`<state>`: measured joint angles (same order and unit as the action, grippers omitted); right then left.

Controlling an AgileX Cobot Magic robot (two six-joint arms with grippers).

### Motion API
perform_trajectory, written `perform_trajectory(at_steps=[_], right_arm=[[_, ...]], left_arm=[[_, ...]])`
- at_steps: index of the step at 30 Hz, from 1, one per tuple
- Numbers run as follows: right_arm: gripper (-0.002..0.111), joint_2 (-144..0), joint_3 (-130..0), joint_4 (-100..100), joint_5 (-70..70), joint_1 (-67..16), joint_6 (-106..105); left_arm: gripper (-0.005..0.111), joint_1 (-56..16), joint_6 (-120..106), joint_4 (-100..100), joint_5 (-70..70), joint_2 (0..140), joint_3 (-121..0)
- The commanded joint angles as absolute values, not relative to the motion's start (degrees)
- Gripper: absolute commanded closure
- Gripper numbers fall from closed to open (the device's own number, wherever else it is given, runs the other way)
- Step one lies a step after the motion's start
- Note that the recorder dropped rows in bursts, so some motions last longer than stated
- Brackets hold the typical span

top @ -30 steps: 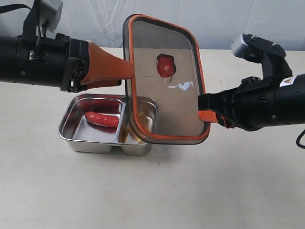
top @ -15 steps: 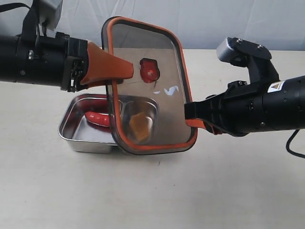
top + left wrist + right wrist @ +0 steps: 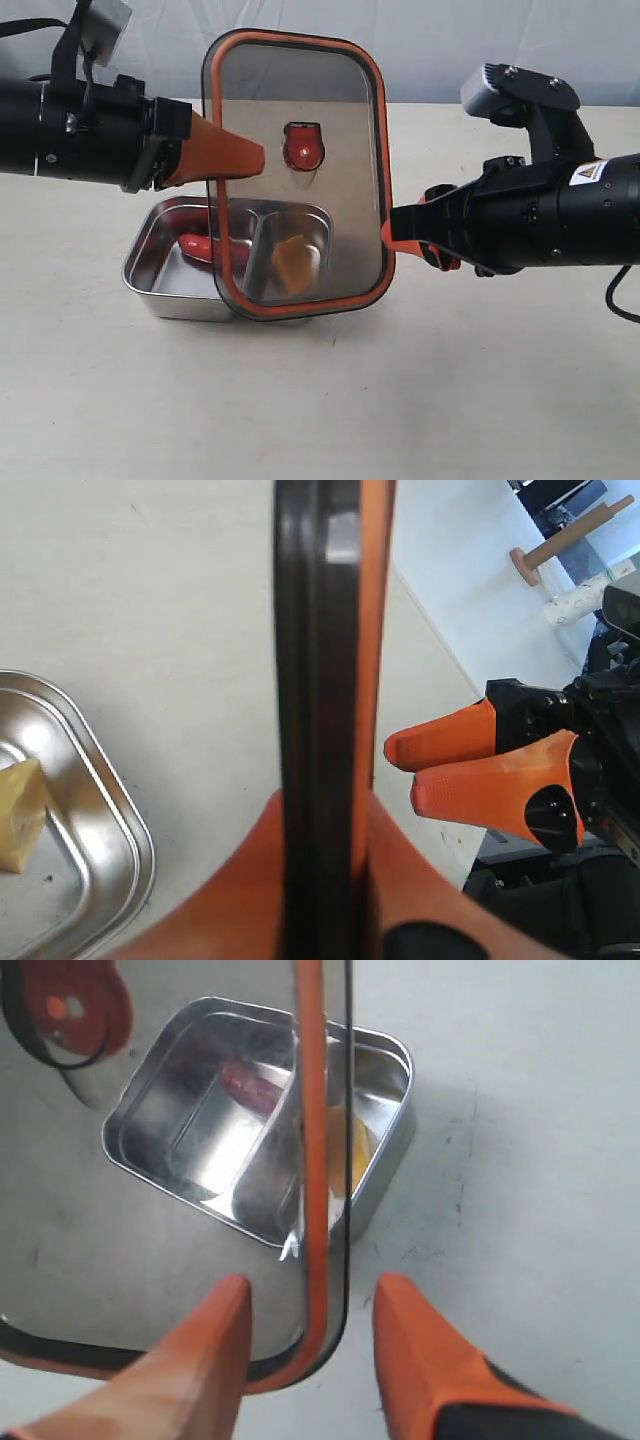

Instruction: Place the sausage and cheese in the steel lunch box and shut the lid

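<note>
One lid (image 3: 300, 100), nipped in left pincer (image 3: 252, 158), inside parted right pincer (image 3: 310, 1285)

The steel lunch box (image 3: 150, 290) sits open on the tabletop (image 3: 400, 400) — a shiny rectangular tray with rounded corners, split by a divider into a larger and a smaller compartment. The sausage (image 3: 195, 245), glossy red, lies in the larger compartment, its one end hidden behind the rim of the lid (image 3: 330, 200). The cheese (image 3: 292, 262), a yellow-orange wedge, rests in the smaller compartment and shows through the tinted panel. The lid — dark, see-through, orange-rimmed, with an orange valve tab (image 3: 301, 146) at its centre — stands raised almost on edge over the box, its face toward the exterior view. It is not seated; whether its lower rim touches the tray cannot be told.
</note>
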<state>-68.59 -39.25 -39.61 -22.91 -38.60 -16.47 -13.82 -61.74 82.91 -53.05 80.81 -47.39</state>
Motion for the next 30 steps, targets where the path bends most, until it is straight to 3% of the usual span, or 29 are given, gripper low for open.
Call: perform_trajectory(at_steps=[1, 7, 15, 20, 27, 30], right_arm=[[0.067, -68.05, -39.17, -37.72, -22.05, -38.81, -16.97], [0.067, -67.42, -39.17, -35.02, -19.29, -38.71, -16.86], [0.068, -59.06, -39.17, -31.15, -13.39, -38.71, -16.76], [0.068, -55.67, -39.17, -31.15, -13.73, -38.71, -16.76], [0.068, -53.82, -39.17, -31.61, -16.62, -38.71, -16.14], [0.068, -53.60, -39.17, -33.59, -19.43, -38.71, -6.74]], left_arm=[[0.106, -13.82, -63.63, 83.97, -52.55, 80.32, -47.43], [0.106, -13.82, -68.08, 82.38, -45.23, 79.81, -47.43], [0.107, -13.82, -71.86, 69.20, -23.61, 72.68, -47.43], [0.107, -14.08, -77.04, 58.03, -21.87, 67.83, -47.43], [0.107, -23.41, -75.45, 32.94, -17.75, 67.35, -47.43], [0.107, -26.13, -72.78, 26.99, -14.09, 67.35, -47.43]])
